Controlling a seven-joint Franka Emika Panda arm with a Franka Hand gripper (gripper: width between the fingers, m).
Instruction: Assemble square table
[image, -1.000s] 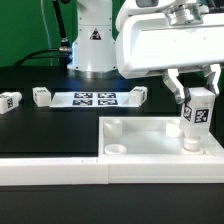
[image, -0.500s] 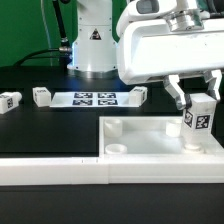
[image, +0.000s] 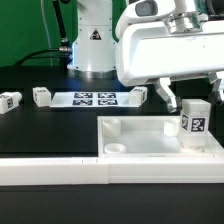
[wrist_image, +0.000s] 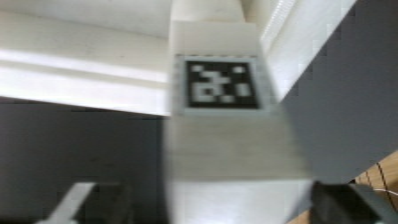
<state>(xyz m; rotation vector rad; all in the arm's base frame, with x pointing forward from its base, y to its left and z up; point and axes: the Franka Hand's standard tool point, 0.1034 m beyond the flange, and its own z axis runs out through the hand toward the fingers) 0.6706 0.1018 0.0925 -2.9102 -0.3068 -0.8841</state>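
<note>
1. Leg (image: 195, 124) upright at the corner of the square table top (image: 132, 124) toward the exterior view's right, tag facing the camera. Fully seated or merely resting there: cannot tell.
2. Gripper (image: 193, 95) directly above that leg. Fingers (image: 168, 97) spread wide, one on each side of the leg's upper part, with a dark gap visible beside it in the wrist view. Nothing held.
3. Table top flat on the black desk (image: 40, 128), set against the white barrier wall (image: 50, 170). Round hole (image: 116, 148) open at the near corner toward the exterior view's left.
4. Three more legs loose on the desk, well apart from the top: far-left leg (image: 10, 100), second leg (image: 41, 96) beside the marker board (image: 95, 99), third leg (image: 141, 95) at the board's other end.
5. Handling, as a judgement: legs light, stiff, smooth hard plastic, so likely slippery but not fragile. Best taken across two flat opposite faces, in the upper half, axis kept vertical.
6. Table top judged too broad to span; raised rim the only practical hold.
7. Risk, as a judgement: binding or toppling if a leg enters its hole tilted.
</note>
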